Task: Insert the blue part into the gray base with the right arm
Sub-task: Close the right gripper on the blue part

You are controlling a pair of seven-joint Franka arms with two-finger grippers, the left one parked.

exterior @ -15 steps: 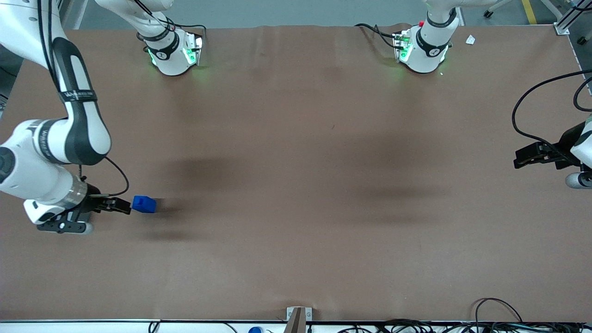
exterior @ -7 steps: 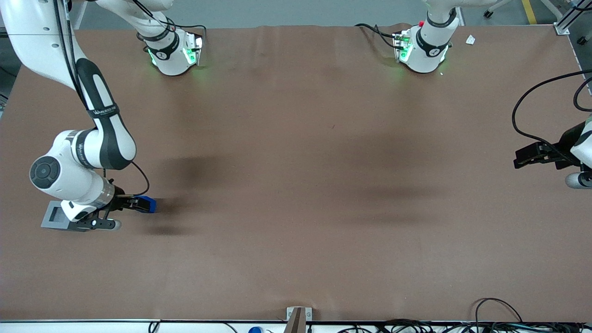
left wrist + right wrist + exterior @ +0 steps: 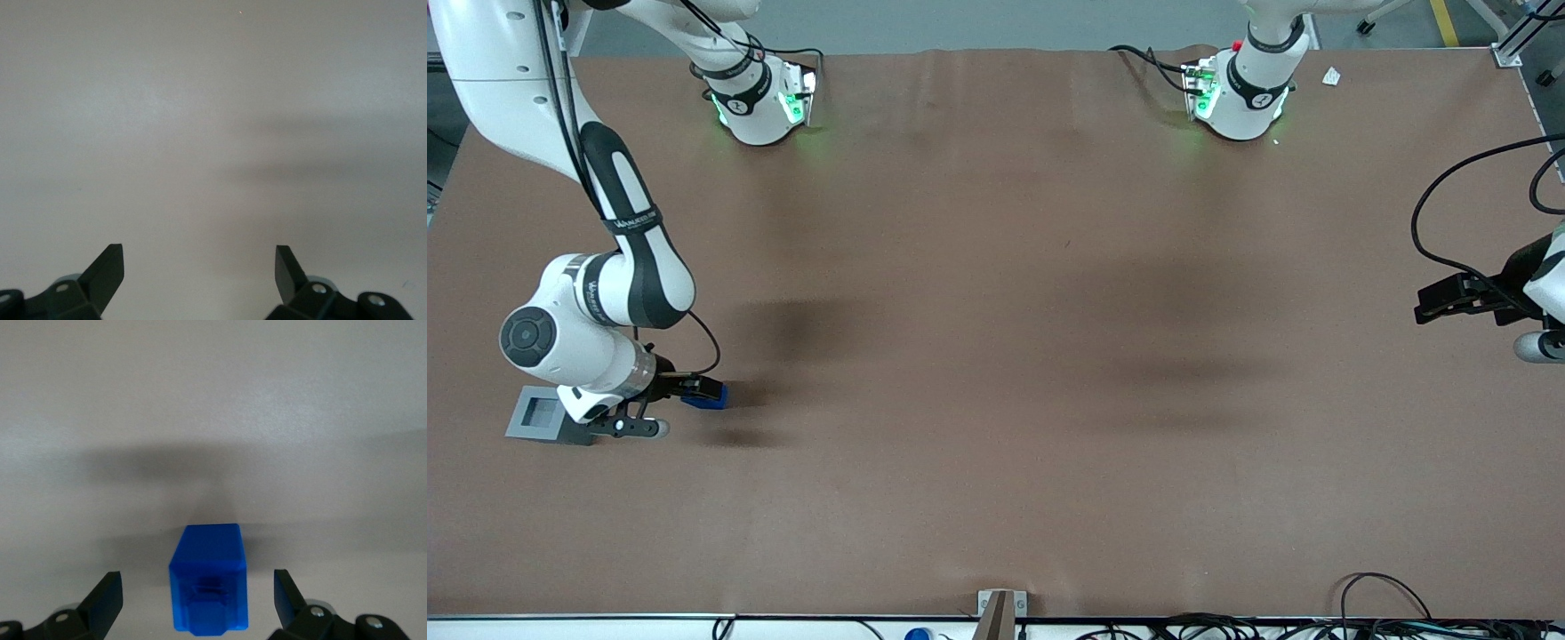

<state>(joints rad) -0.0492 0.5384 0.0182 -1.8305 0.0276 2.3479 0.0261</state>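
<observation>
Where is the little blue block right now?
The blue part lies on the brown table at the working arm's end, below the open gripper fingers, with the gray base close beside the gripper.

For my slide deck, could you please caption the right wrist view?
The gripper, jaws open, is above the blue part lying on the table, not yet grasped.

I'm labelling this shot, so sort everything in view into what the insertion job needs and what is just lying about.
Needed for the job:
- blue part, on the table below the open jaws of the gripper
- gray base, beside the right arm

Just lying about:
- white scrap at the parked arm's end
- cables along the table's near edge
</observation>
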